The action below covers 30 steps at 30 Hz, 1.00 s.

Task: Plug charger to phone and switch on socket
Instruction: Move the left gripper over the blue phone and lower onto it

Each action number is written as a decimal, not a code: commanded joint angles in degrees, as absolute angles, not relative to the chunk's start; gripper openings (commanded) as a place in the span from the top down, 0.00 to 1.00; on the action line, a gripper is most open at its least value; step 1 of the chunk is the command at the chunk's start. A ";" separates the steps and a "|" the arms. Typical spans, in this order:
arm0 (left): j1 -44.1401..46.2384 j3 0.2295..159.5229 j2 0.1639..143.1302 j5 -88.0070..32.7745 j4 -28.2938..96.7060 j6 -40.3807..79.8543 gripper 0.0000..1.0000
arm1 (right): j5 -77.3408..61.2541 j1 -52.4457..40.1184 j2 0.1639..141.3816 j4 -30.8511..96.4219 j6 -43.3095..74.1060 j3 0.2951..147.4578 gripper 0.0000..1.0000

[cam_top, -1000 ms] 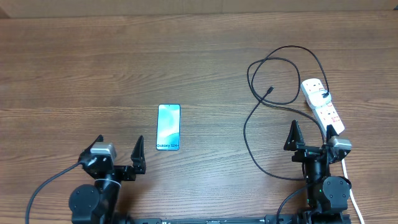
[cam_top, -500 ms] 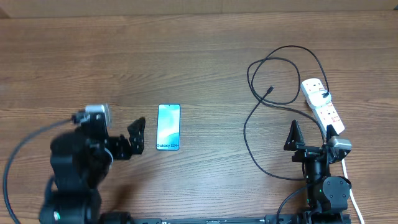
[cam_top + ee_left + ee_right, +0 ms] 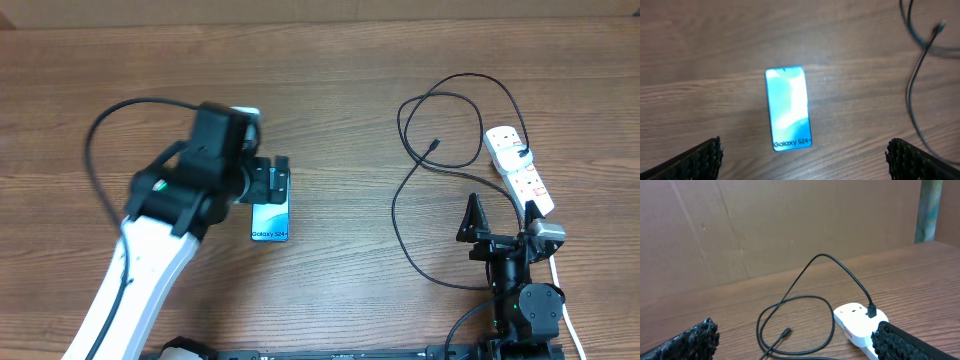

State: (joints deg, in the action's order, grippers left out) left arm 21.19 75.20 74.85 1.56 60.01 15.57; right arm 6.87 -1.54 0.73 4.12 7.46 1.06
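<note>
The phone [image 3: 271,217] lies flat at table centre-left, "Galaxy S24+" text at its near end. My left gripper [image 3: 270,183] hovers open over its far half. In the left wrist view the phone [image 3: 788,107] lies whole between and beyond the two black fingertips [image 3: 700,159]; the gripper [image 3: 803,161] is empty. The charger cable [image 3: 396,205] loops on the right, its connector tip [image 3: 434,146] loose on the wood. The socket strip [image 3: 518,170] lies far right with a black plug [image 3: 521,152] in it. My right gripper [image 3: 500,225] rests open and empty near the front edge, the strip [image 3: 860,321] and cable tip [image 3: 786,331] beyond it.
The strip's white cord [image 3: 570,312] runs down past the right arm's base. A brown cardboard wall [image 3: 765,225] stands behind the table. The cable's edge and tip [image 3: 939,27] show at the top right of the left wrist view.
My left arm has lifted from the front left and swung forward and right, ending above the phone. The right arm, cable and strip have not moved.
</note>
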 commanded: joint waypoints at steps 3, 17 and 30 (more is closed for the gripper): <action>21.78 76.88 81.01 1.32 60.49 18.20 0.00 | 7.46 -1.37 0.30 3.88 7.18 0.45 0.00; 21.67 75.50 95.11 1.91 64.14 18.85 0.00 | 7.46 -1.37 0.27 3.88 7.18 0.45 0.00; 20.67 74.08 105.84 2.35 58.59 19.31 0.00 | 7.46 -1.37 0.27 3.90 7.18 0.45 0.00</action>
